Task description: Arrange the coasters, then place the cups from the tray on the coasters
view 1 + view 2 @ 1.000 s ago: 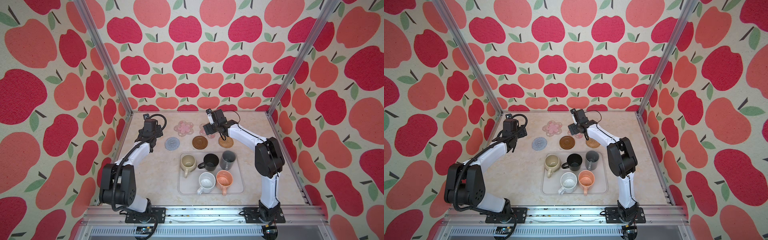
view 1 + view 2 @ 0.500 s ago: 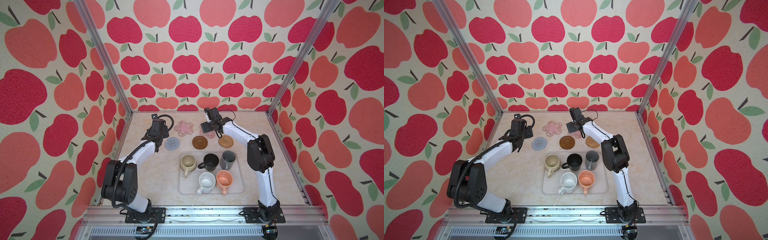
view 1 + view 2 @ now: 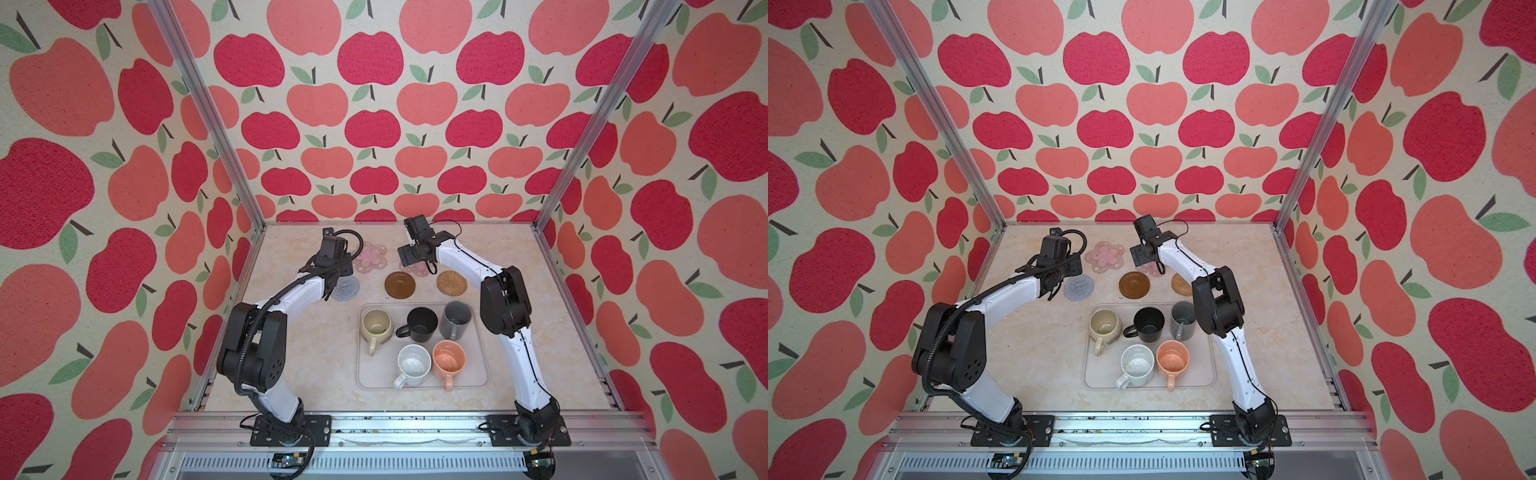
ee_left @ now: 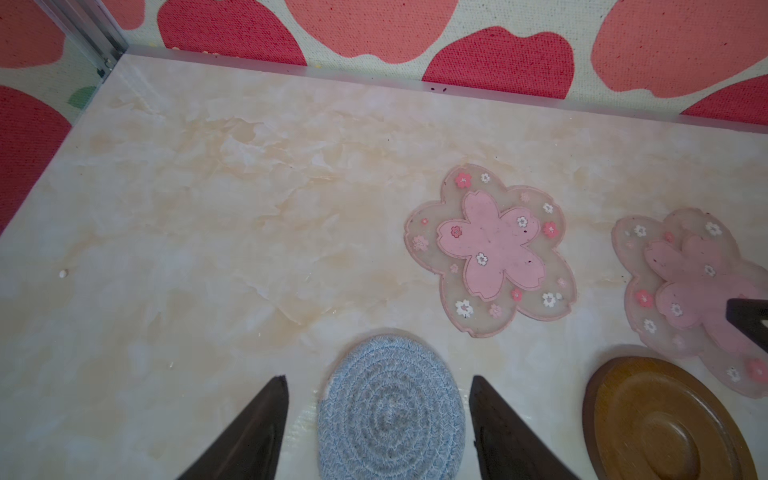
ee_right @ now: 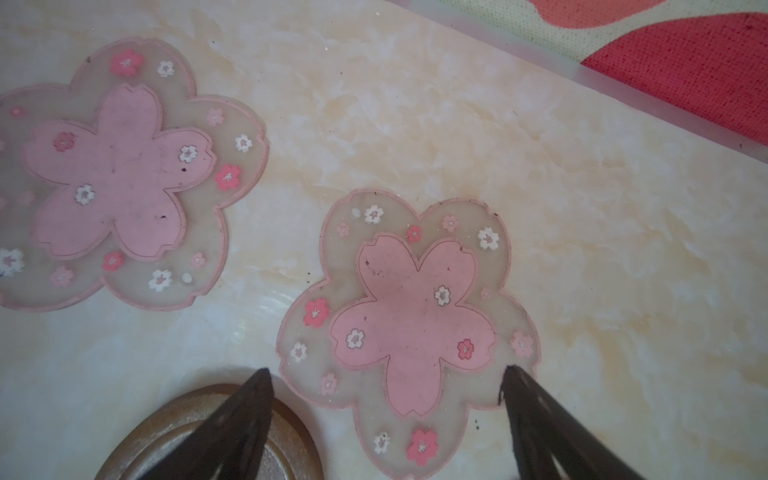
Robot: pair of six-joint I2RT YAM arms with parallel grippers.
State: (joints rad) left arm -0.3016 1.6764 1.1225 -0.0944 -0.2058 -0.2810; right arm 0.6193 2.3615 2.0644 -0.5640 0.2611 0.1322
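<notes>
Several coasters lie in a row behind the tray [image 3: 478,376]. They are a grey crocheted round one [image 3: 348,287], a pink flower [image 3: 371,257], a brown wooden round one [image 3: 400,284] and a tan rattan one [image 3: 451,282]. A second pink flower coaster [image 5: 409,307] lies under my right gripper [image 5: 386,371], which is open above its near petals. My left gripper [image 4: 377,380] is open, its fingers apart on either side of the grey coaster [image 4: 390,411]. The tray holds the cups: cream [image 3: 376,326], black [image 3: 422,324], grey [image 3: 456,320], white [image 3: 413,365] and peach [image 3: 449,361].
Apple-patterned walls close in the marble tabletop [image 3: 316,365] at the back and on both sides. The right arm's elbow [image 3: 505,307] hangs just right of the grey cup. The brown coaster [image 5: 216,432] lies beneath one right finger.
My left gripper has moved right, away from the left wall, to stand over the grey coaster. The right arm's elbow has swung left while its gripper stayed above the pink flower coaster.
</notes>
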